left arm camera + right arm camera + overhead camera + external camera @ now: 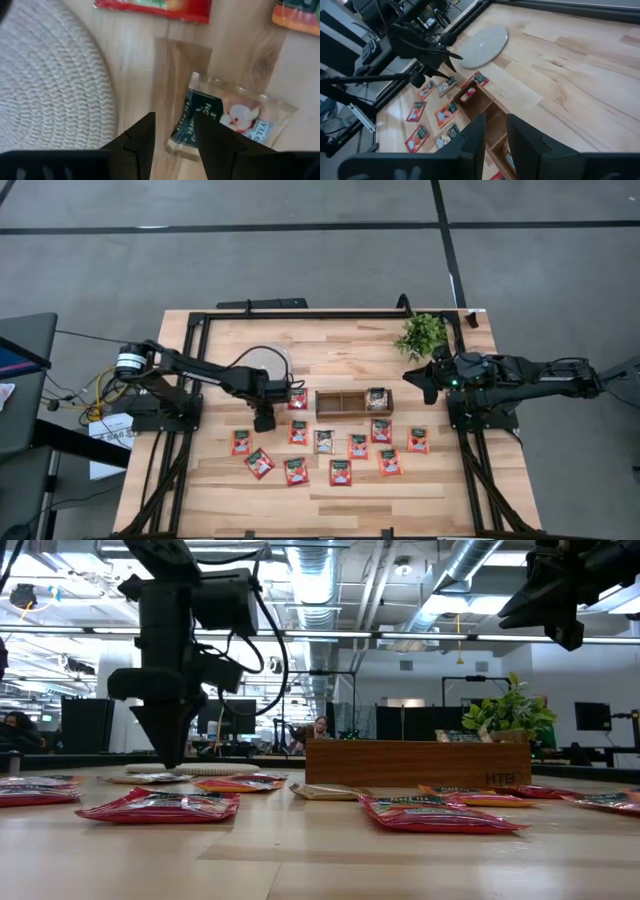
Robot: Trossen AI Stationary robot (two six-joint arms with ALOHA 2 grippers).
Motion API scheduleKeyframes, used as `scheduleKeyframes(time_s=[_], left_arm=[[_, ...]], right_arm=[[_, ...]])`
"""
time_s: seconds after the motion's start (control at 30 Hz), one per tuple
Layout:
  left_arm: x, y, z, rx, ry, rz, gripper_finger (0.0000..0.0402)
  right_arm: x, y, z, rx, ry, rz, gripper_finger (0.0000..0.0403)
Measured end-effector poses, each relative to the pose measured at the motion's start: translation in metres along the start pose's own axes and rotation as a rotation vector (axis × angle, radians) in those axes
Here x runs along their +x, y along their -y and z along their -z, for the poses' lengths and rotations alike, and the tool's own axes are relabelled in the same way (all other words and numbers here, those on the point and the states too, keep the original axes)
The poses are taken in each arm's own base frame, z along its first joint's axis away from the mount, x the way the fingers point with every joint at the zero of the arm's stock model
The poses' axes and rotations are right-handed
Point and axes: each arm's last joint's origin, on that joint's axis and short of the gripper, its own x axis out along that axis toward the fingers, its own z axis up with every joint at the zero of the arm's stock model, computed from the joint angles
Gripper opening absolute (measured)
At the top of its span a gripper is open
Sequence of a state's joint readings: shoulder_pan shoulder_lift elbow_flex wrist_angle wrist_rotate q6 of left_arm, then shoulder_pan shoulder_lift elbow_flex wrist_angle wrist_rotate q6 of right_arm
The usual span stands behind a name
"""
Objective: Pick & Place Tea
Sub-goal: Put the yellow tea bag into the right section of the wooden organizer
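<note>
Several small red tea sachets (296,471) lie flat on the wooden table, and a pale one sits in the brown tray's (340,402) right compartment (377,398). My left gripper (263,420) points straight down, open, low over a pale sachet (235,117) that lies flat just in front of the round white disc (50,80). The sachet's near edge shows in the gap between the fingers (172,137); most of it lies beside one finger. My right gripper (422,375) waits high at the table's right, slightly open and empty (495,135).
A small green plant (423,335) stands at the far right. A black frame (300,313) borders the table. A red sachet (155,7) and an orange one (297,15) lie just right of the pale one. Bare wood lies along the far side, behind the tray.
</note>
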State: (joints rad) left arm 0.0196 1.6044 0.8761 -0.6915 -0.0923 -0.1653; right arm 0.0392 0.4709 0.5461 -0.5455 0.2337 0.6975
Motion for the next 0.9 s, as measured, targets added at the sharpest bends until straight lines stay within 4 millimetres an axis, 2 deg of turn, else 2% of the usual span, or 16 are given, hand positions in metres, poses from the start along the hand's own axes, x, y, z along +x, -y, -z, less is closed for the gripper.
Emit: scheduleKeyframes(time_s=[0.27, 0.63, 0.77, 0.9], left_arm=[[0.001, 0.001, -0.001, 0.022, -0.001, 0.013, 0.0129], [0.023, 0.004, -0.005, 0.027, -0.051, 0.047, 0.0127], [0.025, 0.005, -0.005, 0.044, -0.059, 0.056, 0.0099], [0.025, 0.004, -0.005, 0.044, -0.054, 0.052, 0.0040]], right_arm=[[0.000, 0.000, 0.000, -0.027, -0.006, -0.008, 0.0069], [0.000, -0.001, 0.000, -0.052, -0.015, -0.021, 0.0069], [0.000, -0.001, 0.000, -0.052, -0.016, -0.021, 0.0069], [0.000, -0.001, 0.000, -0.054, -0.016, -0.021, 0.0069]])
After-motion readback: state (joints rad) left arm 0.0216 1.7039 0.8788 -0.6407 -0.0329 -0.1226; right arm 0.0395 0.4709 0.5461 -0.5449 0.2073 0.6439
